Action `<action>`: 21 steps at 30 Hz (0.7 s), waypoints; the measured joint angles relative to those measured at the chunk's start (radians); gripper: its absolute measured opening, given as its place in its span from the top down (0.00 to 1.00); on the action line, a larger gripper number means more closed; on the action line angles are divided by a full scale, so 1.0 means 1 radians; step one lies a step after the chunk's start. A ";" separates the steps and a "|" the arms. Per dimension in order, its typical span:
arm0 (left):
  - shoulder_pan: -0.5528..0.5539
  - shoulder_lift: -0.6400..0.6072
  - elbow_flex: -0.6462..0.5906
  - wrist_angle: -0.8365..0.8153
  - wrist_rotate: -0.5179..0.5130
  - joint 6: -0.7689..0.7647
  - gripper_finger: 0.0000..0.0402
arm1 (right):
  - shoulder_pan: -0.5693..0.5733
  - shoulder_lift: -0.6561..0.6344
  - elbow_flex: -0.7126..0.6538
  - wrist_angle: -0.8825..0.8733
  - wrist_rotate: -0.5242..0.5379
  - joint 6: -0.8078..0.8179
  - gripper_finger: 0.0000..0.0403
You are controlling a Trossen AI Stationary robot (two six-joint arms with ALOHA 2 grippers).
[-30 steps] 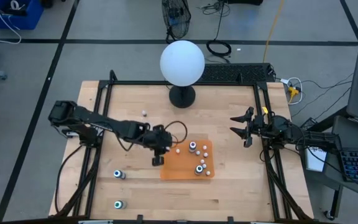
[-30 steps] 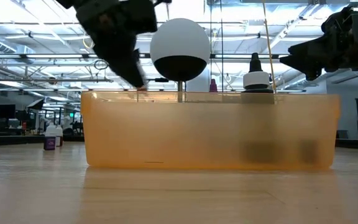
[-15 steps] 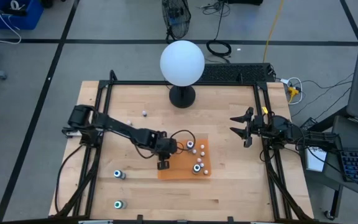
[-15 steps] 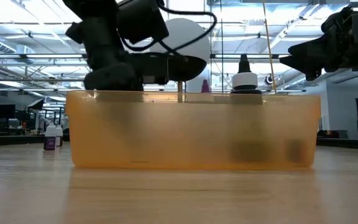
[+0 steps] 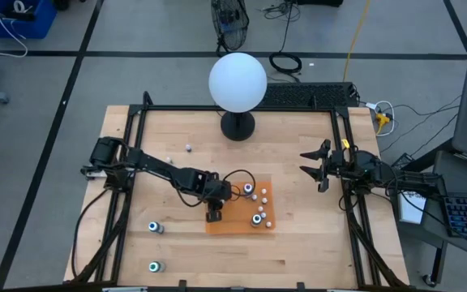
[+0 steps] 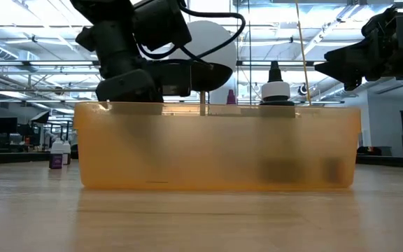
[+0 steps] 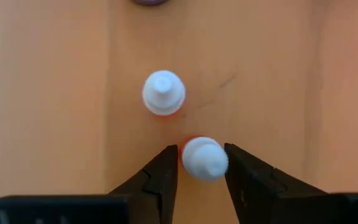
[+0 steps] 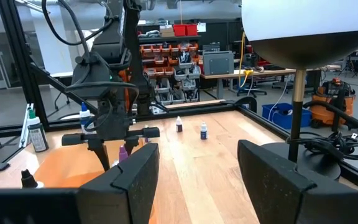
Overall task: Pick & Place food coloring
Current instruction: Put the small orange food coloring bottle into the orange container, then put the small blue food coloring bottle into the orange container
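Observation:
My left gripper [image 5: 214, 214] points down into the left part of the orange tray [image 5: 237, 225]. Its fingers stand close on either side of a small white-capped food coloring bottle [image 7: 204, 159] standing on the tray floor. A second white-capped bottle [image 7: 163, 93] stands just beyond it. More bottles [image 5: 258, 217] stand in the tray. In the low view the tray wall [image 6: 215, 150] hides the fingertips. My right gripper [image 5: 313, 168] hangs open and level above the table's right edge, holding nothing. My left gripper comes from above, with one finger [image 7: 166, 171] on each side of the bottle's white cap [image 7: 194, 163]. A thin gap shows at one finger. I cannot tell whether the other finger touches the cap. The bottle's base rests on the tray floor, leaning slightly.
A white globe [image 5: 237, 83] on a black base [image 5: 237, 126] stands at the table's far edge. Loose bottles lie on the wood at the near left [image 5: 155, 228] [image 5: 153, 265] and toward the far left [image 5: 188, 148]. A black frame [image 5: 128, 162] borders the table.
My left gripper has come down into the orange tray, moving a little toward the near edge, then held still. The tray has slid slightly toward the table's left with its bottles.

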 joint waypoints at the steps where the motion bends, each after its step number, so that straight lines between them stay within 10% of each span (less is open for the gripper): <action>1: 0.000 0.000 0.000 0.002 0.007 0.000 0.67 | 0.000 0.000 0.000 0.000 0.000 0.000 0.48; 13: 0.000 0.000 0.172 -0.222 0.007 0.097 0.64 | 0.000 0.000 0.000 0.000 0.000 0.000 0.48; 21: 0.019 -0.008 0.350 -0.657 -0.232 0.099 0.64 | 0.000 0.000 0.000 0.000 0.000 0.000 0.48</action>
